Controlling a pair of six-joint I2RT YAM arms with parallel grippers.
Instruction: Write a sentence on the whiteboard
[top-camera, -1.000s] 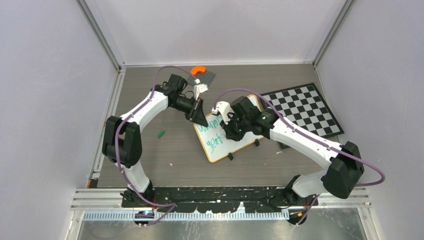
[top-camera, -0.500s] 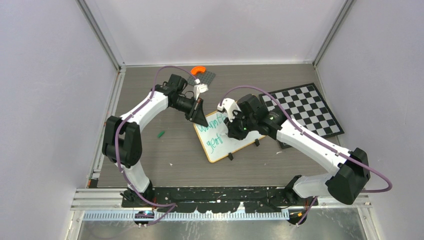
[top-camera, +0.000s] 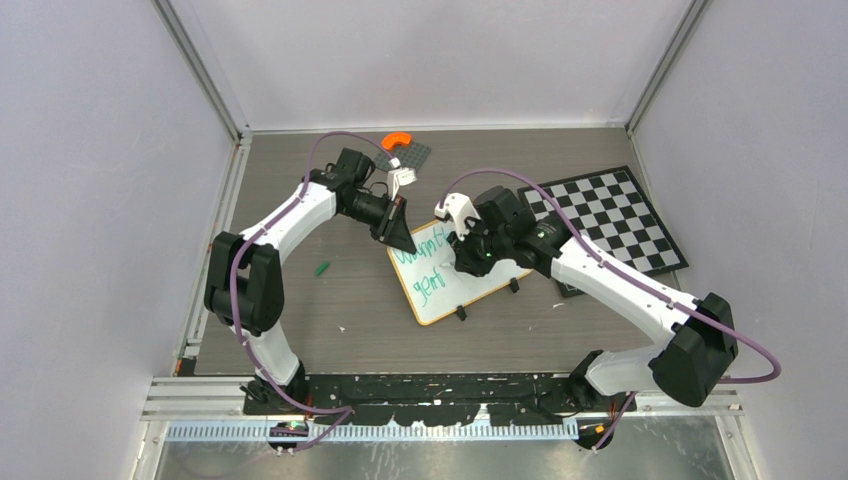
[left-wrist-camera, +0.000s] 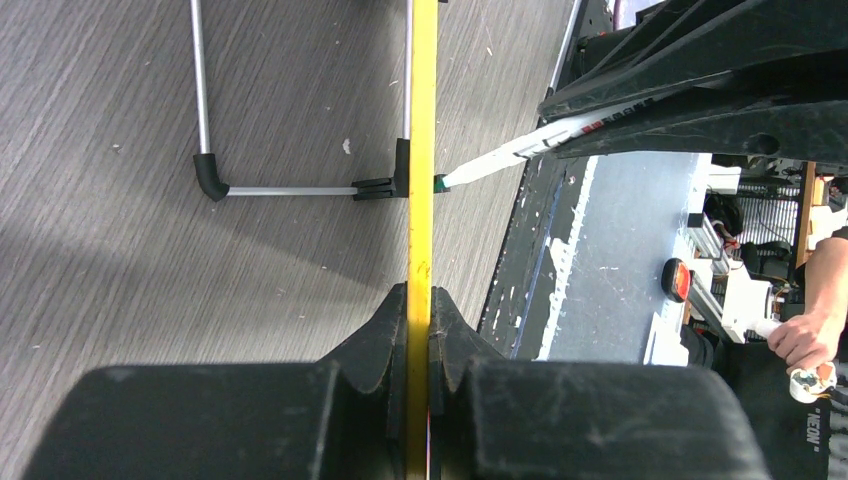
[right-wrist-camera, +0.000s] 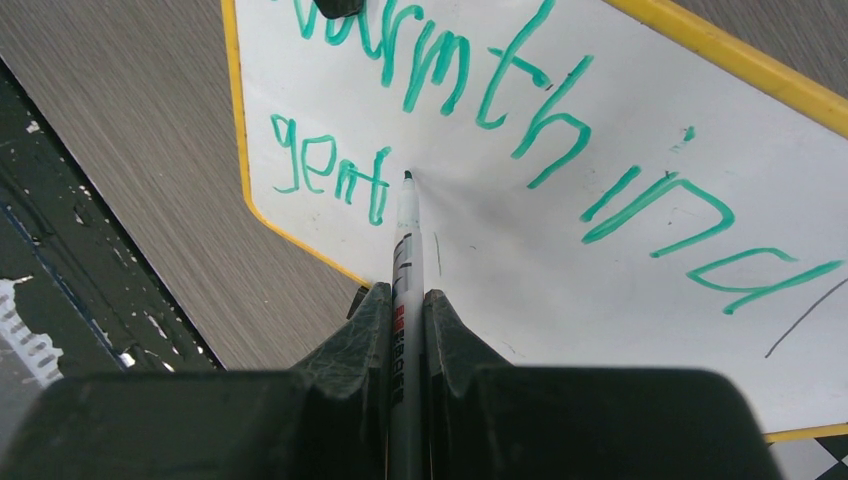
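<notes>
Whiteboard (top-camera: 445, 300) is propped on the table (top-camera: 330, 320) between the arms. Its yellow edge is shown pinched by the left gripper (left-wrist-camera: 420, 300) only in the left wrist view. In both wrist views the marker (right-wrist-camera: 404, 215) is seen clamped by the right gripper (right-wrist-camera: 406, 300), its tip at "gent" in the sentence (right-wrist-camera: 480, 80).

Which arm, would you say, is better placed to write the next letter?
Right: the right end effector holds the marker, tip beside "gent"; the left end effector clamps the whiteboard frame.

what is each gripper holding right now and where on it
The left gripper clamps the whiteboard by its yellow frame edge; the right gripper grips a marker by its barrel.
</notes>
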